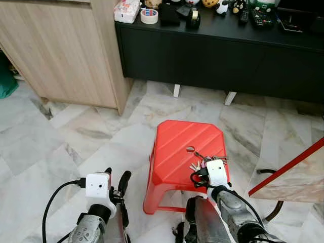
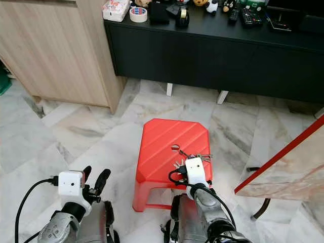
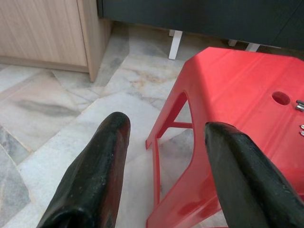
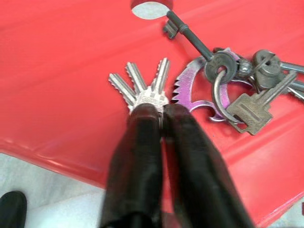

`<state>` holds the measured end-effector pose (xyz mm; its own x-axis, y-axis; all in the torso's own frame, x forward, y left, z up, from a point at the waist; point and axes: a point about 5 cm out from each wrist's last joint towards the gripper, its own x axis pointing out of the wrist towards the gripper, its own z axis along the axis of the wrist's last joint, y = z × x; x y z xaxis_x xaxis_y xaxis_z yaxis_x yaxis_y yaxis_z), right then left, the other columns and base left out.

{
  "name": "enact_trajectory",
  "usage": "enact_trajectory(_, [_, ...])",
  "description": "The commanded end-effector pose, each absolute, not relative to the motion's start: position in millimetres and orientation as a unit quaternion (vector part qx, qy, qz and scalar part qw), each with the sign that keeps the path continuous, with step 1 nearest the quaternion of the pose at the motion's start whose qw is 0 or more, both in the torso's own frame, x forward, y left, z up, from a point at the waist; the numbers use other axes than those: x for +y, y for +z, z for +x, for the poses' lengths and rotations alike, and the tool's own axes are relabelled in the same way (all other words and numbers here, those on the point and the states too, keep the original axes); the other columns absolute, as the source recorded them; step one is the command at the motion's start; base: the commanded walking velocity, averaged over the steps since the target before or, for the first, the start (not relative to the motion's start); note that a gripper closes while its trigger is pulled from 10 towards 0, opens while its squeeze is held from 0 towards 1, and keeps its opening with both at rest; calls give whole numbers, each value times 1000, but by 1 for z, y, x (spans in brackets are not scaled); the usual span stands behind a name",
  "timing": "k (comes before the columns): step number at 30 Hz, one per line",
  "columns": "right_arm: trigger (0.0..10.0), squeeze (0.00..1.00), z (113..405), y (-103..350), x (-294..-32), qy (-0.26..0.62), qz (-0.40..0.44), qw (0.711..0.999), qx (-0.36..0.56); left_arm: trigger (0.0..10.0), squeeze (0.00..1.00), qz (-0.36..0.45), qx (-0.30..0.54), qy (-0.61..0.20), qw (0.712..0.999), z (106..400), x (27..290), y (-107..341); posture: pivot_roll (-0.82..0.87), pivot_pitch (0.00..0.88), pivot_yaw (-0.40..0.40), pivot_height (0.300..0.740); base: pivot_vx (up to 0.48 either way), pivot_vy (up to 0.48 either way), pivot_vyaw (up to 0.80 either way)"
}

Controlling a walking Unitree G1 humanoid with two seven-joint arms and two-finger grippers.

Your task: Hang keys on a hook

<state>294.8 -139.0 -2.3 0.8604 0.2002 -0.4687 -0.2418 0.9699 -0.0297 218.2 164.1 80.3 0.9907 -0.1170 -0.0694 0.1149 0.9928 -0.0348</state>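
Note:
A bunch of keys (image 4: 223, 80) on a purple toothed fob lies on the red plastic stool (image 1: 177, 147), near its small round hole (image 4: 147, 7). My right gripper (image 4: 160, 111) rests low over the stool's near right side, its two black fingers shut on the heads of three silver keys (image 4: 142, 88) of that bunch. In the eye views the keys (image 1: 202, 161) show just beyond the white right wrist. My left gripper (image 3: 164, 130) hangs open above the marble floor to the left of the stool, nothing between its fingers.
A black low cabinet (image 1: 217, 55) with tape rolls and small items on top stands behind the stool. A light wooden cupboard (image 1: 61, 50) is at the left. A red-edged board (image 1: 293, 174) leans at the right. Marble floor (image 1: 76, 142) lies open to the left.

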Motion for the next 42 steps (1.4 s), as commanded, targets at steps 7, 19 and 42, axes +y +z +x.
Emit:
enact_trajectory(7, [0,0,283,-14,-141,112,-37,958,261,10000,0,-8,39,-60,997,220,164,78,128,181,-78,593,0,0,0])
enact_trajectory(19, [0,0,291,-5,-138,105,-26,965,239,10000,0,-3,40,-61,997,231,166,75,120,141,-76,593,0,0,0])
enact_trajectory(42, [10000,0,324,49,-142,102,3,990,96,10000,0,16,-10,-50,999,288,179,85,81,0,-73,593,0,0,0])
